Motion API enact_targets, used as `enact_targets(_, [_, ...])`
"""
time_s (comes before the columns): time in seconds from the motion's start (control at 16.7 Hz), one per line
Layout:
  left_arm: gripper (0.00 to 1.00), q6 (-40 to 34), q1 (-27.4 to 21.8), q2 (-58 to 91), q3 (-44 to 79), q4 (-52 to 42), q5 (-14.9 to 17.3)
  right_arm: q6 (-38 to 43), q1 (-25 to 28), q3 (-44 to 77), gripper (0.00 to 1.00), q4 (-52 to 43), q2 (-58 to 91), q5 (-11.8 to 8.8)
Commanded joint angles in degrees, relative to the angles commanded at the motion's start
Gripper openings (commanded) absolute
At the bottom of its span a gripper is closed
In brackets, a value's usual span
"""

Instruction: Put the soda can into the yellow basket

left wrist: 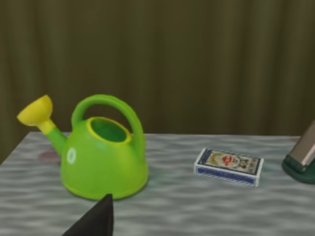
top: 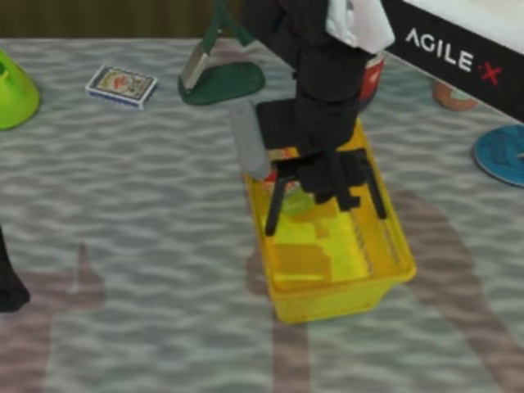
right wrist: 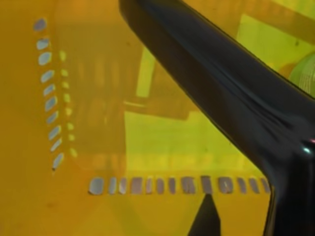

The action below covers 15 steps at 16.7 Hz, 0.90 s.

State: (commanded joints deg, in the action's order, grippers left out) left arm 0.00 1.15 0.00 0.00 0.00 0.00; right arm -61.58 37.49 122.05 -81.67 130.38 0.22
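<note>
The left arm [top: 10,282] is parked at the table's left edge; I cannot tell its gripper's state. Far left of the working gripper lie a green watering can [left wrist: 101,150], a card box [top: 121,85] and a dark green stand [top: 219,78]. The right gripper [top: 327,192] hangs over the far end of the basket [top: 340,299], reaching inside it under the black handle [right wrist: 231,93]; whether it is apart or together I cannot tell. The can [top: 296,201] sits inside the basket just left of the gripper, mostly hidden. Right of the gripper lies a blue disc [top: 501,154].
</note>
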Motion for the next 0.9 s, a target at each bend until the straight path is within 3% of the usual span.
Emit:
enact_targets(0.6, [1.0, 0.0, 0.0, 0.0, 0.0, 0.0, 0.0, -0.04, -0.1, 0.25, 0.0, -0.22, 0.06, 0.01])
enact_targets(0.9, [1.0, 0.0, 0.0, 0.0, 0.0, 0.0, 0.0, -1.61, -1.16, 7.58, 0.0, -8.32, -0.52, 0.0])
